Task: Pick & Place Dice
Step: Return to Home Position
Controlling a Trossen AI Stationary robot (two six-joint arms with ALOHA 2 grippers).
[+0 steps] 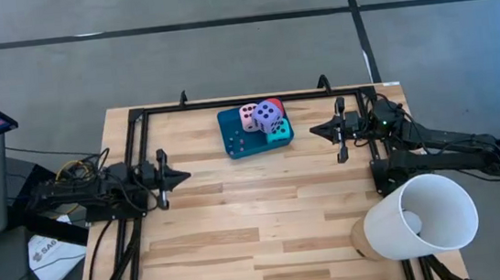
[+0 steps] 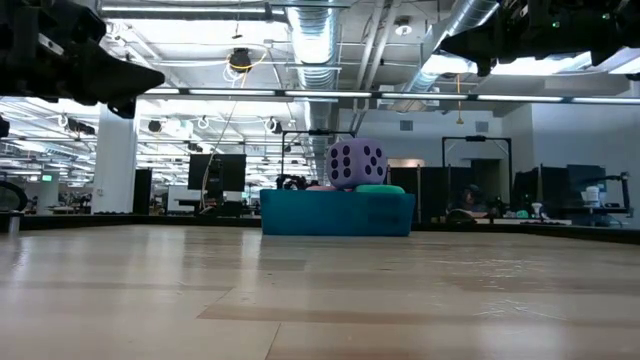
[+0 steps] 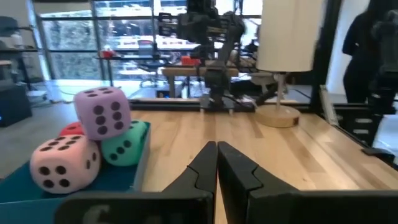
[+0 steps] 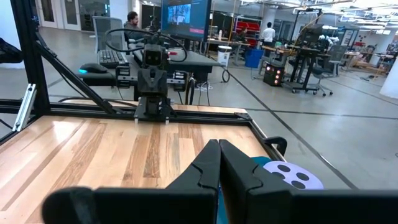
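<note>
Four dice are piled on a teal tray point(image 1: 235, 143) at the far middle of the table. The pink die point(image 1: 248, 117), the turquoise die point(image 1: 279, 131) and the red die point(image 1: 273, 104) rest on the tray, and the purple die point(image 1: 268, 115) sits on top of them. My left gripper point(image 1: 186, 175) is shut and level above the table's left side, pointing right, with nothing in it. My right gripper point(image 1: 313, 133) is shut and level just right of the tray, pointing at it. The left wrist view shows the pile: purple die point(image 3: 102, 111), pink die point(image 3: 65, 163).
A lamp with a white shade point(image 1: 420, 215) and a round wooden base stands at the table's near right corner. A black metal frame point(image 1: 228, 103) runs along the table's far edge and sides. Bare wood lies between the arms and toward the near edge.
</note>
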